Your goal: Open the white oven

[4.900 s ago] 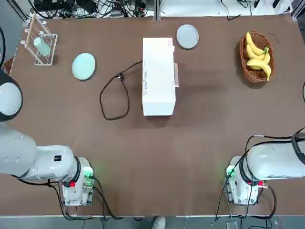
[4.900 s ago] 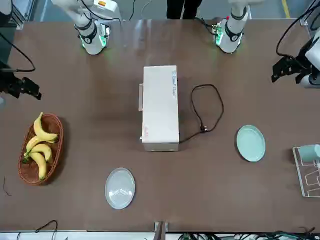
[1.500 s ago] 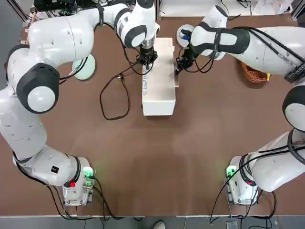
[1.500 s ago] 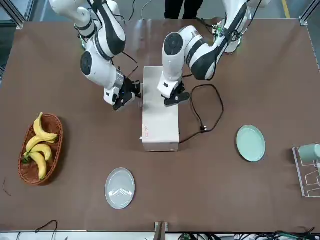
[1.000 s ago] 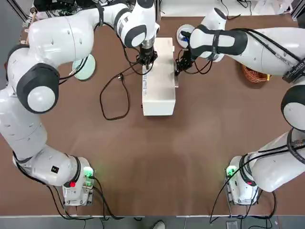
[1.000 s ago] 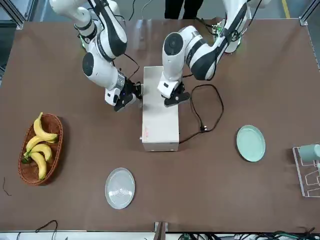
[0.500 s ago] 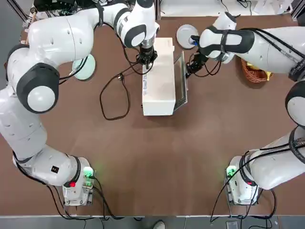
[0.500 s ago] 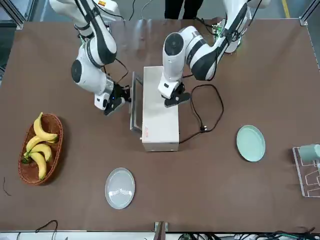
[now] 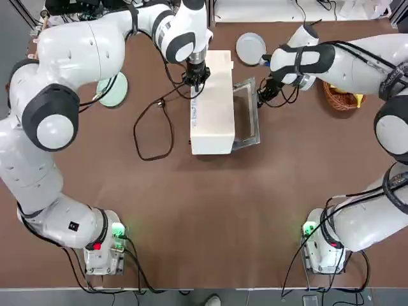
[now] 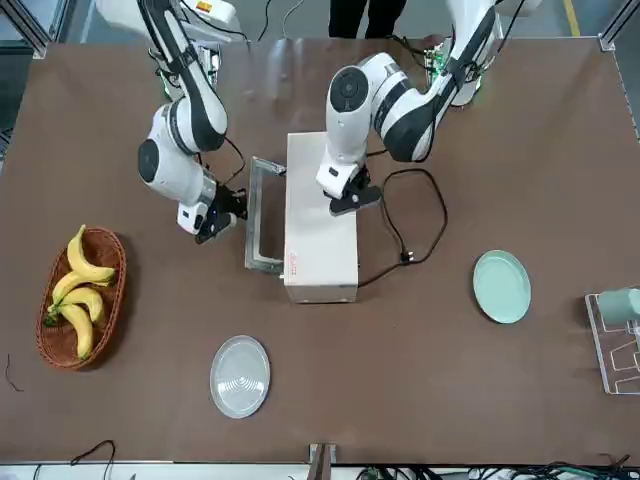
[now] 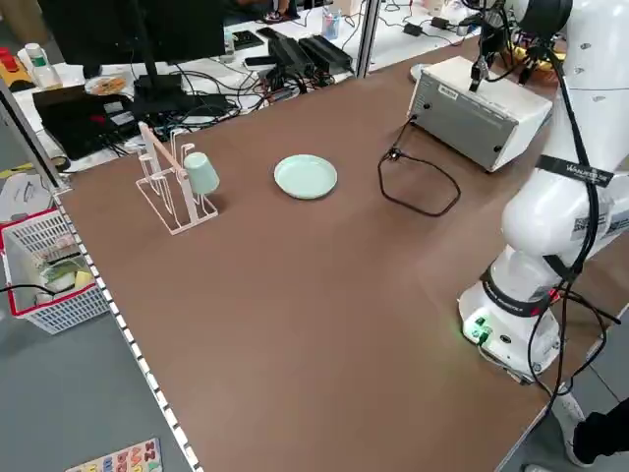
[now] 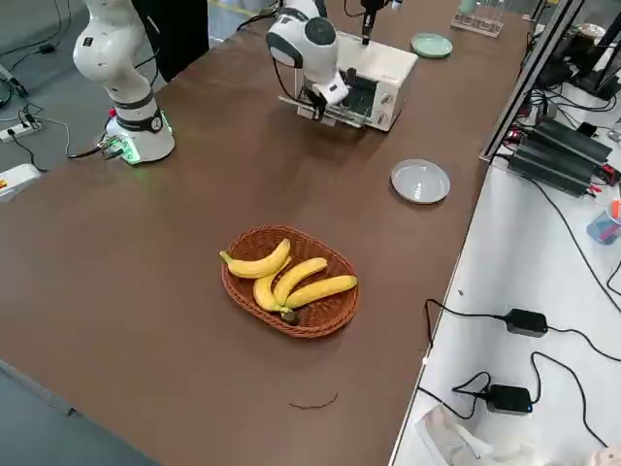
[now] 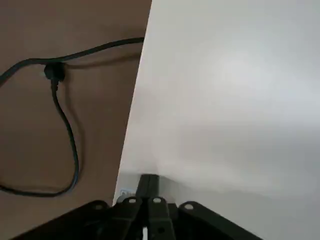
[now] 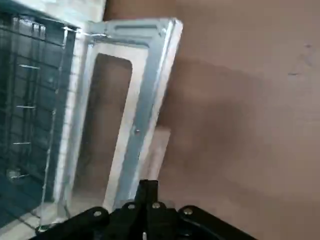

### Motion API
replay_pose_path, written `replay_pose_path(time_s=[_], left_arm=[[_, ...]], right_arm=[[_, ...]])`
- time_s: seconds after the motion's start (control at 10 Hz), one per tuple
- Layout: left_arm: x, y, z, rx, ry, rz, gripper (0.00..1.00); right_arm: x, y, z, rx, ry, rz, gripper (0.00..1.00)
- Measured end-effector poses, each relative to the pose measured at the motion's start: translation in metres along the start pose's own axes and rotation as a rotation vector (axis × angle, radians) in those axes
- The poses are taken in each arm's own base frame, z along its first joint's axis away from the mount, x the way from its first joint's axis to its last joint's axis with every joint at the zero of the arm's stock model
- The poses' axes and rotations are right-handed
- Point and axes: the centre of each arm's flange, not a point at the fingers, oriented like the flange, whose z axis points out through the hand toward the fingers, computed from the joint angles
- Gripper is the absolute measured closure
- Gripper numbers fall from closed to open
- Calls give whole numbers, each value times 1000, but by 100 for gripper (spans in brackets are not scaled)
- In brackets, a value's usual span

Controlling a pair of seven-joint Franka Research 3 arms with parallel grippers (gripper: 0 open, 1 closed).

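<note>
The right gripper [image 9: 262, 94] sits just beside the far corner of the door [image 9: 246, 115], at the handle edge; its fingers look pressed together with nothing between them, apart from the frame as far as the wrist view lets one tell. The left gripper [image 9: 196, 80] stands on top of the oven [image 9: 212, 105], fingers likewise narrow and empty, tips against the white top near its back edge (apparently bracing the box).

The oven is mid-table, its black cord [image 9: 153, 124] looping off the back toward the robot's left. The door hangs well down toward the table, and the wire rack [image 14: 27, 125] shows inside.

Handling, as a judgement: the box is a light, stiff sheet-metal shell with smooth painted faces, so it would likely slide on the brown table [image 9: 204, 210] if the door were pulled without a hold on top. The door is a rigid bright-metal frame around a glass pane; the glass is the fragile part, so the frame's outer bar is the place to hook or push. Its hinge probably lets it drop freely near the end.
</note>
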Motion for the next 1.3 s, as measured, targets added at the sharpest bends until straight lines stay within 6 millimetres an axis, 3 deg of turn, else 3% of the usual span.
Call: replay_pose_path(time_s=[0.3, 0.5, 0.7, 0.9, 1.1, 1.3], left_arm=[[1, 0, 0, -2, 1, -2, 99], [7, -2, -2, -6, 11, -7, 98], [28, -11, -18, -30, 36, -41, 90], [52, -30, -65, -47, 82, -78, 62], [72, -57, -125, -20, 112, -97, 32], [107, -102, -169, -7, 126, -109, 5]], right_arm=[[0, 70, -17, -119, -19, -20, 95], [-2, 116, -36, -175, -16, -15, 84], [-1, 149, -58, -217, -2, -1, 56], [12, 180, -109, -230, -10, 39, 28], [30, 191, -178, -275, -4, 153, 0], [47, 171, -237, -340, 30, 292, 0]])
